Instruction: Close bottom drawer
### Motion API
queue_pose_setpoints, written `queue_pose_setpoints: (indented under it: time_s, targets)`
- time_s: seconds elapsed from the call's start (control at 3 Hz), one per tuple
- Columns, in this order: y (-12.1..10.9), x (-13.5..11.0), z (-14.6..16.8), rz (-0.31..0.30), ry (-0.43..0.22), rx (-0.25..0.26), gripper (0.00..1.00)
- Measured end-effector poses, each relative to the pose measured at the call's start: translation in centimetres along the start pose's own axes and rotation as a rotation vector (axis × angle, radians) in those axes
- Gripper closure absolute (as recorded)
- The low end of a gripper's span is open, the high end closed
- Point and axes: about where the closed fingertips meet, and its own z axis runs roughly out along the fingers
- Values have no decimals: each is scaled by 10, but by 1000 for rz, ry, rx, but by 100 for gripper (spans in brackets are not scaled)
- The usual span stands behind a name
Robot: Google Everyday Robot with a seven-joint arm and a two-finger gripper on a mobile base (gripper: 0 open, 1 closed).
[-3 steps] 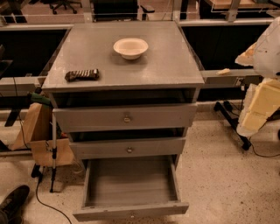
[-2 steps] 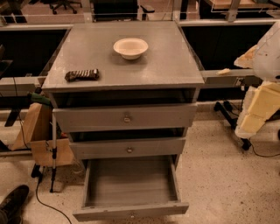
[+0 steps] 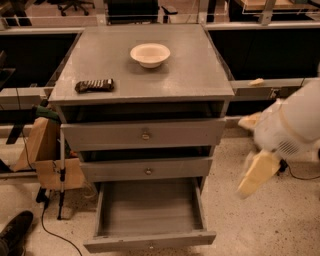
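The robot's arm point(image 3: 296, 124) is standing out from the right edge of the frame, its bulky white segment sitting at mid-height. The pincer point(image 3: 256, 174), a pale cream piece, is hanging below that segment at the lower right, slanting down and leftward in the air.

This looks like a robotics lab or office workspace, not a home. The floor point(image 3: 280, 225) is hard and speckled. Long benches point(image 3: 290, 82) with dark panels and metal rails run behind, and an office chair point(image 3: 137, 9) sits at the top edge. A loose cable point(image 3: 50, 232) trails past cardboard point(image 3: 45, 150). A grey cabinet point(image 3: 145, 75) with 3 drawers stands alone, with the robot's gripper point(image 3: 257, 172) hanging to its right.
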Motion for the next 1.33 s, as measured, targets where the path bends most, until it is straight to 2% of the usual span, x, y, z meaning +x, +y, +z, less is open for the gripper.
queue_pose_setpoints:
  time_s: [0.33, 0.67, 1.33]
  targets:
    - [34, 24, 112, 43, -79, -126, 0]
    - [40, 36, 160, 76, -105, -148, 0]
    - [41, 38, 165, 93, -111, -150, 0]
